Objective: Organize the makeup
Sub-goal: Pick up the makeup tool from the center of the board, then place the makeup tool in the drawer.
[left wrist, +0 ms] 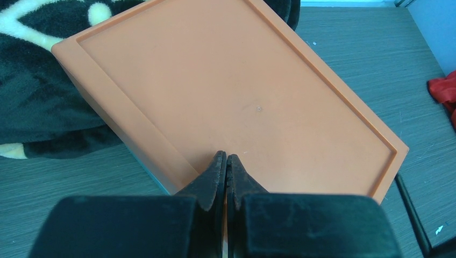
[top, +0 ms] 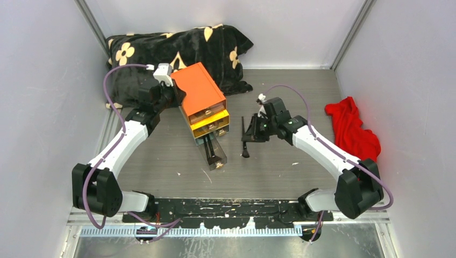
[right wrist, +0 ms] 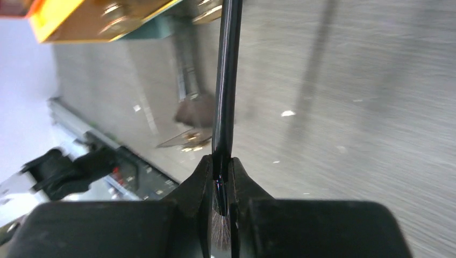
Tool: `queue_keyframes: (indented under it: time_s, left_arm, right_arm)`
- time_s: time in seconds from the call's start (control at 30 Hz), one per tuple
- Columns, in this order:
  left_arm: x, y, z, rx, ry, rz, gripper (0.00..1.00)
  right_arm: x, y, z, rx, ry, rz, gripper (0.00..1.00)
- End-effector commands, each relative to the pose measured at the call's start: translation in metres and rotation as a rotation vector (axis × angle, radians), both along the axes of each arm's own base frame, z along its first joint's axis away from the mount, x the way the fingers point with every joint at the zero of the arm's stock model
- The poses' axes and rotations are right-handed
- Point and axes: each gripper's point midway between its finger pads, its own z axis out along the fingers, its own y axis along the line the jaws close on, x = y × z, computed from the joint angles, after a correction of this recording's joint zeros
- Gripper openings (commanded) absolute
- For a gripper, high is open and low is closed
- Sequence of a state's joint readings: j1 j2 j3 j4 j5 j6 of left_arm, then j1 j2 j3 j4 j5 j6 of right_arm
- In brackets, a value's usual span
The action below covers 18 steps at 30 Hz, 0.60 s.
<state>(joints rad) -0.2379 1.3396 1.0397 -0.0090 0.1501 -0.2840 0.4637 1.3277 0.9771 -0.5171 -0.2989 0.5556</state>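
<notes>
Table (top: 161, 156): drawer box (top: 201, 99), cushion (top: 161, 54), red cloth (top: 352, 129)

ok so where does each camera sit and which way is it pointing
Top external: fixed above and behind the arms, looking down at the table; the left arm and right arm show.
Left wrist: on the left arm, looking past the shut left gripper onto the orange-topped drawer box.
Right wrist: on the right arm, looking past the right gripper, shut on a slim black brush, at the table.
Shared: top and left wrist show the box; top and right wrist show the brush.
</notes>
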Motion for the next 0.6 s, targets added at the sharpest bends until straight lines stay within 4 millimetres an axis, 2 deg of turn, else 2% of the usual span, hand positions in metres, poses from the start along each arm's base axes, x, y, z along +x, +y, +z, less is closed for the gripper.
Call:
queue_keyframes:
  time_s: [0.0, 0.2, 0.3, 0.43, 0.57]
  left_arm:
    - [-0.015, 0.012, -0.047, 0.061, 0.175, 0.025, 0.0]
    - [-0.014, 0.011, -0.045, 0.06, 0.17, 0.026, 0.0]
    - [-0.014, 0.012, -0.044, 0.062, 0.171, 0.026, 0.0]
    - [-0.015, 0.013, -0.045, 0.066, 0.17, 0.029, 0.0]
    - [-0.016, 0.014, -0.047, 0.068, 0.174, 0.029, 0.0]
  right_arm:
    - [-0.013, 0.06, 0.041, 0.257, 0.011, 0.109, 0.01]
    - [-0.036, 0.122, 0.048, 0.445, 0.082, 0.222, 0.01]
    - [-0.042, 0.143, 0.05, 0.482, 0.103, 0.258, 0.01]
    - [-0.051, 0.159, 0.047, 0.509, 0.133, 0.273, 0.01]
    - [-0.066, 0.16, 0.033, 0.507, 0.174, 0.265, 0.01]
